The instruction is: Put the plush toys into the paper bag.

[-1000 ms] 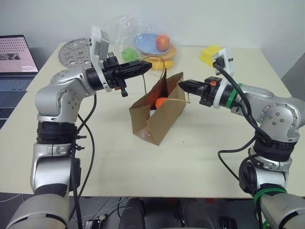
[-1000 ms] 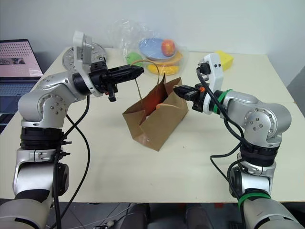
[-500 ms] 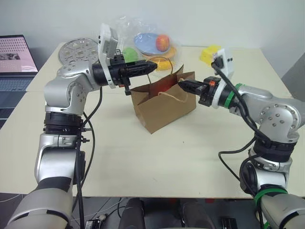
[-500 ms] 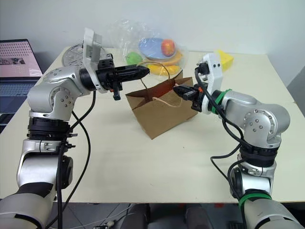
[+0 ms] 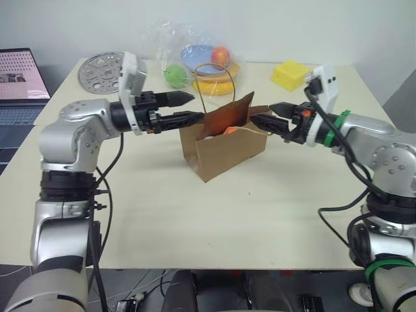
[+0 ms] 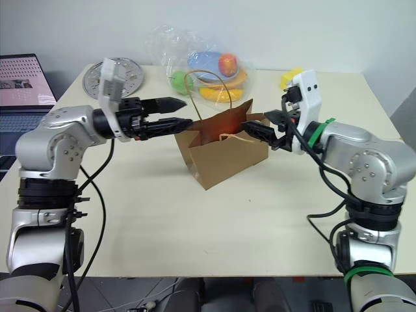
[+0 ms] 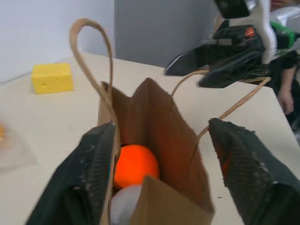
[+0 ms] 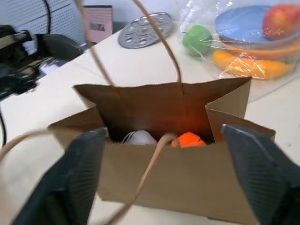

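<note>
**Paper bag, upright, 2 toys inside**

Plain brown kraft paper bag point(image 5: 224, 146) stands mid-table. Contents: orange plush carrot point(image 7: 135, 165) and white egg-shaped plush toy point(image 8: 139, 138), side by side. Left gripper point(image 5: 185, 109) and right gripper point(image 5: 270, 117) flank the rim, fingers spread, holding nothing.

The cream table point(image 5: 195, 214) carries the paper bag point(image 5: 224, 149), wrapped fruit point(image 5: 195, 62), a yellow block point(image 5: 290, 73) and a metal disc point(image 5: 101, 71).

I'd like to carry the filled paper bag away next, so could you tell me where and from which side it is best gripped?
Probably by the twine handle loop standing above the paper bag, coming from above. The bag stands upright and open, both plush toys inside, so lifting by the loop should keep it upright.
</note>
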Robot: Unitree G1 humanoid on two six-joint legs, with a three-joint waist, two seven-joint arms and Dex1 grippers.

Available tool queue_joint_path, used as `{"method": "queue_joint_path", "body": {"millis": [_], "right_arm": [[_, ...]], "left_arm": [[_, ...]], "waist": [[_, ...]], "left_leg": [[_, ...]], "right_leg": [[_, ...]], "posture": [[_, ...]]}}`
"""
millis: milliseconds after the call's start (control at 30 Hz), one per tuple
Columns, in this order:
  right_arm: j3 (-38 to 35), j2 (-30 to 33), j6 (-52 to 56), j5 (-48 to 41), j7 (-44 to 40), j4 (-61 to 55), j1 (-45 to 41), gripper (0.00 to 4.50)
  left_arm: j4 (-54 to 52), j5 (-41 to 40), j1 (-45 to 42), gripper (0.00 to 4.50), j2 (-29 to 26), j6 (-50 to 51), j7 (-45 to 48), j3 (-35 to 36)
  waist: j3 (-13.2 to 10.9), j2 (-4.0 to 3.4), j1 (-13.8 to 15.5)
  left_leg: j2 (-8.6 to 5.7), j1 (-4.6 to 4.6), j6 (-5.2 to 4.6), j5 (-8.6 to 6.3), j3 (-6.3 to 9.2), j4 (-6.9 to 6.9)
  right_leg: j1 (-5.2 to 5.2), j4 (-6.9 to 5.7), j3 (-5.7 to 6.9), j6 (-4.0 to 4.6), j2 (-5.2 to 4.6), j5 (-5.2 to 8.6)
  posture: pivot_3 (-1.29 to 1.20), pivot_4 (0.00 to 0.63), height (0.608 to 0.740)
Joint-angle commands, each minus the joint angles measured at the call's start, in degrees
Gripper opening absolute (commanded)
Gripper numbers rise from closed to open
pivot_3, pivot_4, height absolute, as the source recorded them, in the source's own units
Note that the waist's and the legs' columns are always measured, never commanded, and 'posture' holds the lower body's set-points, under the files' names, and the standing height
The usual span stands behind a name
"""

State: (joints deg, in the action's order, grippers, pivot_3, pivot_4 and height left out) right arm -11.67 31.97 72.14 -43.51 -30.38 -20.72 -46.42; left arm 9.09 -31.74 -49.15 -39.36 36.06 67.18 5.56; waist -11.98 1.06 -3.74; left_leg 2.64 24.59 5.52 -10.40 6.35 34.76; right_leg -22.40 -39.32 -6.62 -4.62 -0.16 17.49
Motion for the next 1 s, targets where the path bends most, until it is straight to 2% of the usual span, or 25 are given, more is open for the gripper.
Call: {"method": "queue_joint_path", "body": {"millis": [33, 133, 233, 333, 600, 1000], "right_arm": [[-0.66, 5.93, -5.0, -2.05, -7.85, -4.39, 2.46, 4.5], [0.35, 12.09, -12.83, 2.67, -11.86, -3.89, 6.23, 4.5], [0.7, 15.52, -18.83, 5.31, -14.79, -3.35, 9.53, 4.5], [0.01, 17.78, -18.97, 1.84, -19.27, -5.41, 12.27, 4.5], [0.42, 17.66, -16.44, -3.95, -18.54, -9.99, 15.29, 4.5], [0.3, 19.21, -16.05, -6.48, -17.47, -10.82, 16.32, 4.5]], "left_arm": [[-2.4, -1.65, 2.62, 4.2, -2.43, 0.73, -0.26, 3.22], [-2.74, -1.56, 5.7, 4.2, -3.39, 0.66, -1.36, 4.23], [-1.72, -1.37, 7.83, 4.2, -2.96, 0.02, -2.5, 4.81], [-1.16, -1.15, 9.03, 4.2, -2.06, -0.6, -2.62, 3.87], [4.45, -0.11, 6.91, 4.2, 3.0, -2.99, -2.13, 1.34], [-2.84, -0.63, 10.33, 4.2, 1.28, -1.54, -0.23, 0.22]], "waist": [[0.0, 0.0, 0.04], [0.0, 0.0, 0.13], [0.0, 0.01, 0.33], [0.0, 0.01, 0.38], [0.0, 0.01, 0.52], [0.0, 0.02, 0.5]], "left_leg": [[0.0, 0.0, 0.0, 0.0, 0.0, 0.0], [0.0, 0.01, 0.0, 0.0, -0.03, 0.0], [0.0, 0.02, 0.0, 0.0, -0.04, 0.02], [0.0, 0.03, 0.0, 0.0, -0.05, 0.04], [0.0, 0.04, 0.0, 0.0, -0.03, 0.1], [0.0, 0.04, 0.0, 0.0, -0.03, 0.1]], "right_leg": [[0.03, 0.07, 0.0, 0.0, 0.0, 0.0], [0.06, 0.24, 0.0, -0.01, -0.03, 0.0], [0.07, 0.26, -0.01, -0.01, -0.03, 0.0], [0.08, 0.27, -0.01, -0.01, -0.03, 0.0], [0.11, 0.26, -0.01, -0.01, -0.03, 0.0], [0.1, 0.25, -0.01, -0.01, -0.03, 0.0]], "posture": [[0.0, 0.15, 0.74], [0.0, 0.15, 0.74], [0.0, 0.15, 0.74], [0.0, 0.15, 0.74], [0.0, 0.15, 0.74], [0.0, 0.15, 0.74]]}}
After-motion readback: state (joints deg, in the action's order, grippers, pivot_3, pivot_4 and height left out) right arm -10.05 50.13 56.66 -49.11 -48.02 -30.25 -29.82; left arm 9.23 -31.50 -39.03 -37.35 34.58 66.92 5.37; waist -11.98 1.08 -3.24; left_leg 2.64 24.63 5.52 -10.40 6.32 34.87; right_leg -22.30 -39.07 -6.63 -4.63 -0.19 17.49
